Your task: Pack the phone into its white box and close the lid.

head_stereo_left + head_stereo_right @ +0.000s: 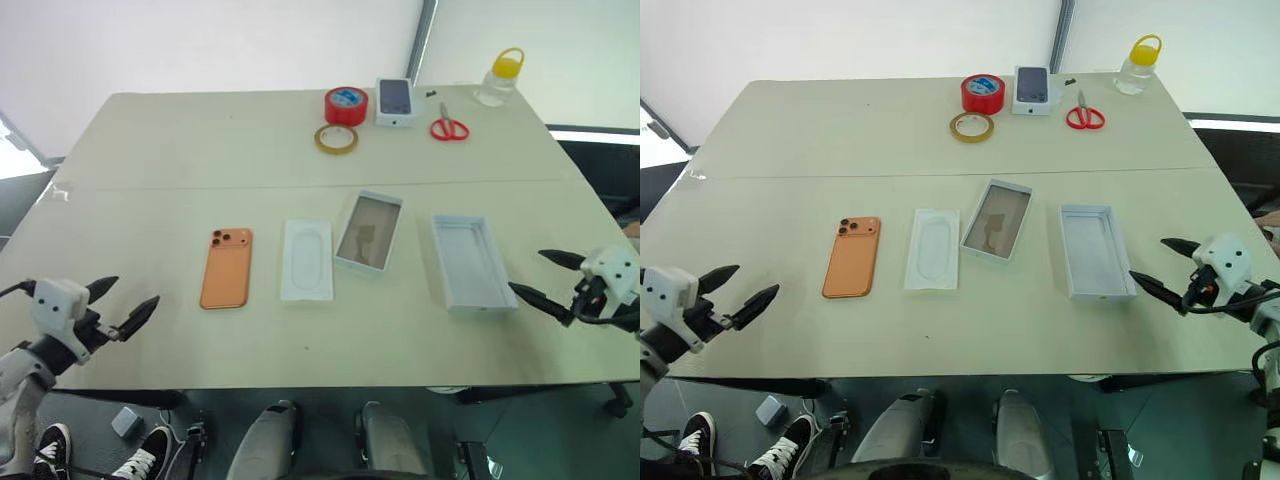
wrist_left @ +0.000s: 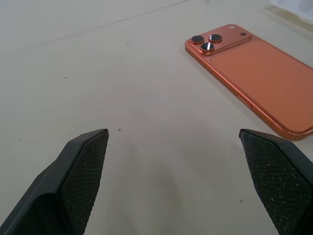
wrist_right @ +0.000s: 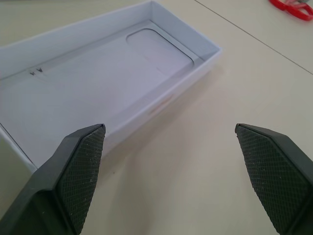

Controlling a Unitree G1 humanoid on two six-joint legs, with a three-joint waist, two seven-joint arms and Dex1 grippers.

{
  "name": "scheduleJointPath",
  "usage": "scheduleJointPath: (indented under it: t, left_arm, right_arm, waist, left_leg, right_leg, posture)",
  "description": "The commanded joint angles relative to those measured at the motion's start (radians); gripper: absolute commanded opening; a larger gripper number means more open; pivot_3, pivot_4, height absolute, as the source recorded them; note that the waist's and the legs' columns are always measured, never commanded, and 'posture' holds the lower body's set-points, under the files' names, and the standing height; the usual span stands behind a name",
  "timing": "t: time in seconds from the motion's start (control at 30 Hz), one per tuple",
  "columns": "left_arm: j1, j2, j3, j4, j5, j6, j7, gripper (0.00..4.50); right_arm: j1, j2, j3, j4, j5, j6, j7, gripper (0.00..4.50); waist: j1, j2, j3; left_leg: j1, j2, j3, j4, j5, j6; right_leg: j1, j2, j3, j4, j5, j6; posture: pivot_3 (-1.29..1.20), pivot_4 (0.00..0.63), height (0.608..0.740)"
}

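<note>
Both grippers, left gripper (image 1: 125, 307) and right gripper (image 1: 545, 279), hover spread and empty; the phone (image 1: 226, 268) lies face-down left of the white box (image 1: 369, 231), so pinch its long edges squarely.

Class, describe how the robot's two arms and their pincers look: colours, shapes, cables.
Each arm ends in a boxy white housing bearing a pincer: left pincer, right pincer. Fingers are black, tapered to points, with cross-hatched textured pads. Thin black cables run beside each wrist.

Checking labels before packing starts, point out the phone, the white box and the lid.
phone (image 1: 226, 270): left eye view, middle of its orange back.
white box (image 1: 369, 231): left eye view, brownish inner floor.
lid (image 1: 472, 263): left eye view, white inside.
</note>
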Motion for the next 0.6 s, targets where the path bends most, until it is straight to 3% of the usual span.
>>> scheduleJointPath:
  t: [0.03, 0.6]
  left_arm:
    - [0.007, 0.005, 0.040, -0.015, -0.018, -0.025, -0.009, 4.50]
    - [-0.016, -0.004, 0.021, -0.029, -0.021, -0.039, -0.046, 4.50]
  right_arm:
    - [-0.003, -0.022, -0.061, 0.010, 0.036, 0.006, -0.013, 4.44]
    - [-0.018, 0.003, -0.040, -0.023, 0.028, 0.021, -0.047, 4.44]
  waist:
    - [0.000, 0.000, 0.000]
    - [-0.001, 0.001, 0.000]
  left_leg:
    - [0.000, 0.000, 0.000, 0.000, 0.000, 0.000]
    - [0.000, 0.000, 0.000, 0.000, 0.000, 0.000]
  right_leg:
    - [0.000, 0.000, 0.000, 0.000, 0.000, 0.000]
    - [0.000, 0.000, 0.000, 0.000, 0.000, 0.000]
  posture:
    - [0.00, 0.150, 0.740]
    - [0.00, 0.150, 0.740]
